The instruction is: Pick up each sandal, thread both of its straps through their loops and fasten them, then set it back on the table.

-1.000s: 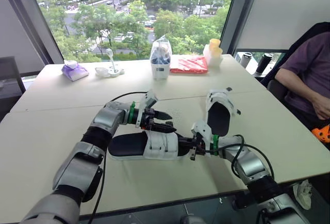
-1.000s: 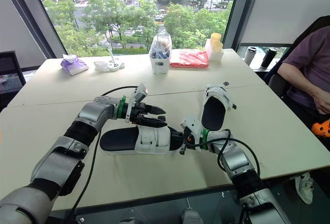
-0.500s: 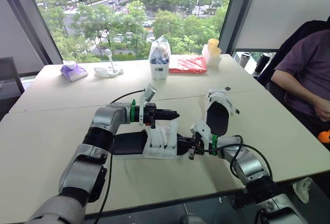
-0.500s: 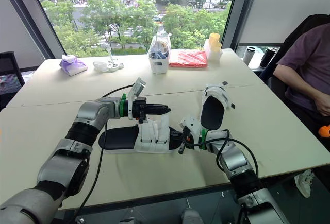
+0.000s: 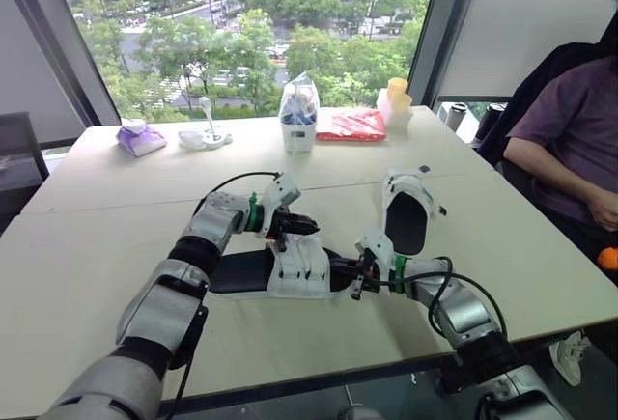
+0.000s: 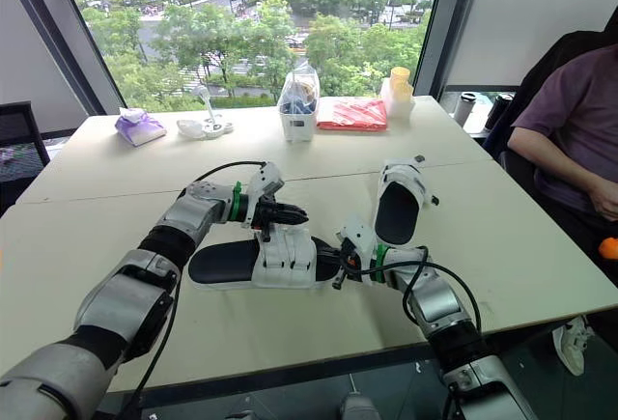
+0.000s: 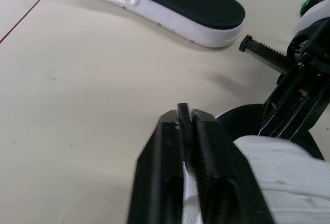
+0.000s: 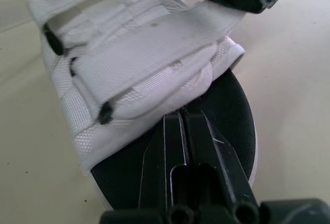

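A black-soled sandal (image 5: 253, 271) with white straps (image 5: 298, 269) lies on the table in front of me. My left gripper (image 5: 311, 228) hovers just over its straps. In the left wrist view this gripper (image 7: 184, 115) is shut, with a white strap end (image 7: 192, 178) pinched between the fingers. At the sandal's right end, my right gripper (image 5: 361, 276) rests shut on top of the black sole (image 8: 227, 110), under the folded straps (image 8: 139, 54). The second sandal (image 5: 409, 210) rests flat further back on the right, apart from both grippers.
A person in a purple shirt (image 5: 570, 135) sits at the table's right side. Along the far edge stand a clear container (image 5: 300, 111), a red packet (image 5: 352, 124), yellow cups (image 5: 398, 99), a white object (image 5: 205, 132) and a purple item (image 5: 140, 135).
Half a second ago the left gripper held the strap raised above the sandal. It has since dropped lower and the strap lies folded over the sandal's top. The right gripper kept its place.
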